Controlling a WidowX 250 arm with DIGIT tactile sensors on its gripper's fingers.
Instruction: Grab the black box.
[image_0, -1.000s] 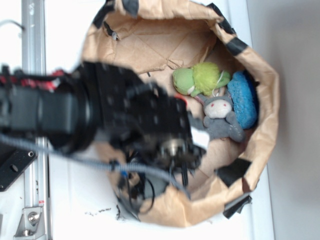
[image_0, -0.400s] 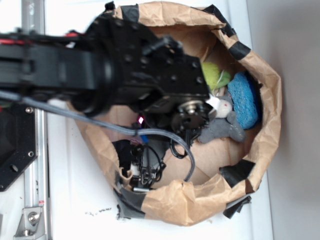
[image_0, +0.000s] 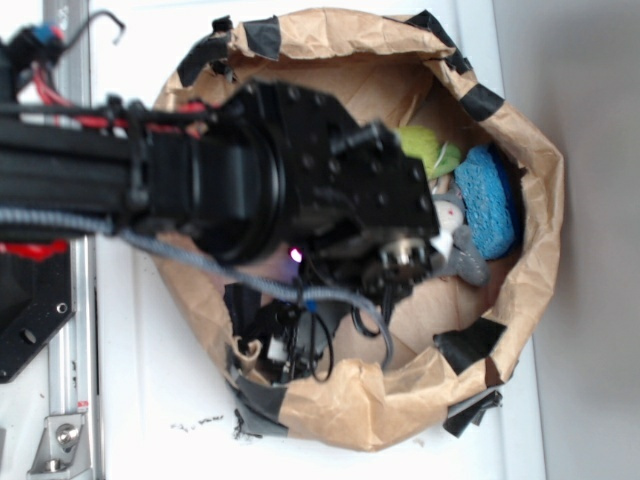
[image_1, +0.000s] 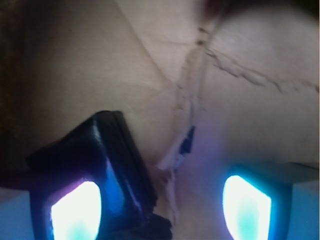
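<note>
The wrist view shows the black box (image_1: 100, 147), glossy with rounded edges, lying on the brown paper floor at the lower left. My gripper (image_1: 160, 205) is open, and its two glowing pads (image_1: 75, 212) stand wide apart. The box sits against the inner side of the left pad, with bare paper between it and the right one. Nothing is held. From the exterior camera my arm (image_0: 300, 190) reaches over the paper bag (image_0: 520, 140) and hides both the fingers and the box.
Against the bag's right wall lie a green plush (image_0: 432, 150), a blue sponge (image_0: 490, 205) and a grey plush (image_0: 458, 245). Black cables and clutter (image_0: 290, 340) fill the bag's lower left. Black tape strips (image_0: 470, 345) patch the rim. A metal rail (image_0: 70, 330) runs down the left.
The arm has swung right and further over the bag, and now covers most of the green and grey plush toys. The wrist end sits nearer the bag's right side.
</note>
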